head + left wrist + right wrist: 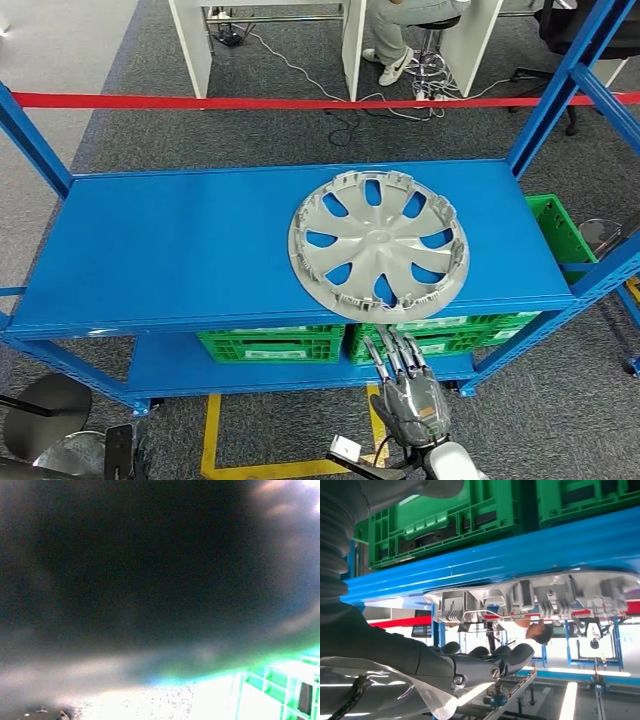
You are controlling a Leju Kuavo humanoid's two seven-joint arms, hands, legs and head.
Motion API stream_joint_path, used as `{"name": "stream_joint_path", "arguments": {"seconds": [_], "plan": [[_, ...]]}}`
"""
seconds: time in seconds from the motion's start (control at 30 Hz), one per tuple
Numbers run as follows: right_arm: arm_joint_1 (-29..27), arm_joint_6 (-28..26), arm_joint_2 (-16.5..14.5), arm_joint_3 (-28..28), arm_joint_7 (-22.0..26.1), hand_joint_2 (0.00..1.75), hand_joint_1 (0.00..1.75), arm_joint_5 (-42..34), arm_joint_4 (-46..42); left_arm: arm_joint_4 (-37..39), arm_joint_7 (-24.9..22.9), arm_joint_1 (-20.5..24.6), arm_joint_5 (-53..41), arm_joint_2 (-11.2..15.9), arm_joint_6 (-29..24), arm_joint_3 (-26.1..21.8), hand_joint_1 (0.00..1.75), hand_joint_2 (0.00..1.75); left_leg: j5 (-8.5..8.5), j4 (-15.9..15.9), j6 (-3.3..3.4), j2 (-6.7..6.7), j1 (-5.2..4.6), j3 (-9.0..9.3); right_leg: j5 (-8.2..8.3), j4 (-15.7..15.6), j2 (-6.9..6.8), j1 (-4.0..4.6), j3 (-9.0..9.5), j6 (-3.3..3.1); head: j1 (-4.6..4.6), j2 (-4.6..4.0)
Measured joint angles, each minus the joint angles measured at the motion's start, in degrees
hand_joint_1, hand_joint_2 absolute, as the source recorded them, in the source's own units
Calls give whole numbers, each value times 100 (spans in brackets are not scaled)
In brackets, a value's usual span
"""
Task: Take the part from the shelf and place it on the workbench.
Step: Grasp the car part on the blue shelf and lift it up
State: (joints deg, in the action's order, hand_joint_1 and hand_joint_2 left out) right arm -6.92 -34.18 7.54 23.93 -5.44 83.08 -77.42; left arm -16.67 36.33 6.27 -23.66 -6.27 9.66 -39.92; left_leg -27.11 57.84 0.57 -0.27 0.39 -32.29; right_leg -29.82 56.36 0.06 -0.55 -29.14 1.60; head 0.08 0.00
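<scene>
A silver wheel cover (380,243) lies flat, inner side up, on the right half of the blue shelf (173,250), its near rim reaching the front edge. My right hand (407,385) hovers just in front of and below that edge, fingers stretched toward the cover and holding nothing. In the right wrist view the wheel cover's rim (531,597) with its clips sits at the shelf edge, and my right hand's fingers (493,661) are extended a short gap away from it, not touching.
Green crates (272,343) sit on the lower shelf under the cover, and another green crate (560,232) stands to the right. Blue uprights (558,90) frame the shelf. A red barrier tape (226,101) runs behind, with a seated person (400,30) at white desks.
</scene>
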Motion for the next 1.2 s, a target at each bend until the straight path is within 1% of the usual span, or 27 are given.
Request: {"name": "stream_joint_path", "arguments": {"seconds": [0.17,0.4,0.73,0.93,1.2], "plan": [[223,177,20,-98,31,175,0,33,125,9,-33,1,-63,0,-55,-1,0,0,1,0,0,0,0,0,0,0,-1,0,0,0,-1,2],[326,258,20,-153,76,175,0,69,237,28,-82,2,-149,0,-119,-1,0,0,0,0,0,-1,0,-1,0,1,0,0,-1,0,-1,2],[618,478,20,-448,208,175,0,126,395,52,-144,2,-311,0,-203,-1,0,0,1,0,0,-1,-1,-1,0,2,-1,0,-1,0,-1,1],[714,558,20,-567,223,175,0,80,464,74,-161,11,-326,0,-207,-1,0,0,1,0,0,-1,-1,-1,0,2,-1,0,-2,0,0,1],[971,870,85,-784,332,175,0,-119,643,76,-189,19,-401,-2,-222,1,0,0,1,0,0,-1,-1,-1,0,4,-1,0,-3,0,-1,2]]}}
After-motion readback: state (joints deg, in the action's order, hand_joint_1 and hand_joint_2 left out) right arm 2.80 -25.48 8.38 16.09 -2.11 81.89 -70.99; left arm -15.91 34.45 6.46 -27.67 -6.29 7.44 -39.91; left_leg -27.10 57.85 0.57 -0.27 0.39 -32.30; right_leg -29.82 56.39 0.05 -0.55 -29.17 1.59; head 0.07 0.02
